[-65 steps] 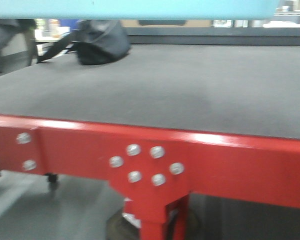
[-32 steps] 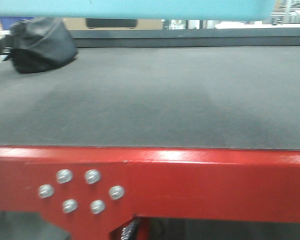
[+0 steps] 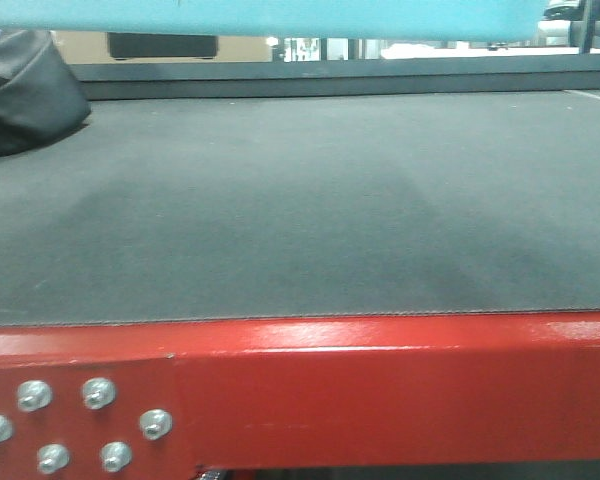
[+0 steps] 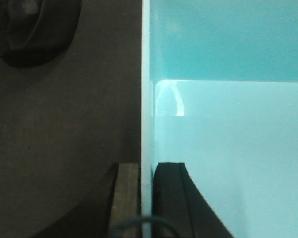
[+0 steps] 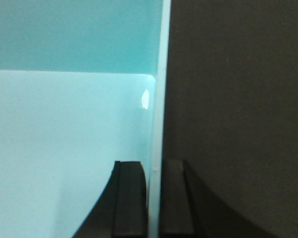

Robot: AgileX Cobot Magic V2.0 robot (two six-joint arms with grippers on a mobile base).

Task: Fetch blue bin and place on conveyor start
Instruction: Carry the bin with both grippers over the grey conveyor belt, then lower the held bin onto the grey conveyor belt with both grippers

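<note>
The blue bin (image 3: 280, 17) is a pale turquoise tub; only its underside shows as a band along the top edge of the front view, hanging above the belt. My left gripper (image 4: 147, 171) is shut on the bin's left wall (image 4: 146, 99), one finger inside and one outside. Over on the other side, my right gripper (image 5: 154, 171) is shut on the right wall (image 5: 161, 89) the same way. The conveyor start (image 3: 310, 200) is a wide dark grey belt edged by a glossy red frame (image 3: 380, 400) with silver bolts (image 3: 70, 425). Belt shows beneath both wrists.
A black bag (image 3: 20, 90) lies on the belt at the far left, seen also as the black bag (image 4: 35, 29) in the left wrist view. A dark rail (image 3: 360, 75) runs along the belt's far side, with shelving behind it.
The view has swung right and closed in on the conveyor. The bag has slid toward the left edge, the bolts have dropped to the lower left, and the frame's near edge sits lower.
</note>
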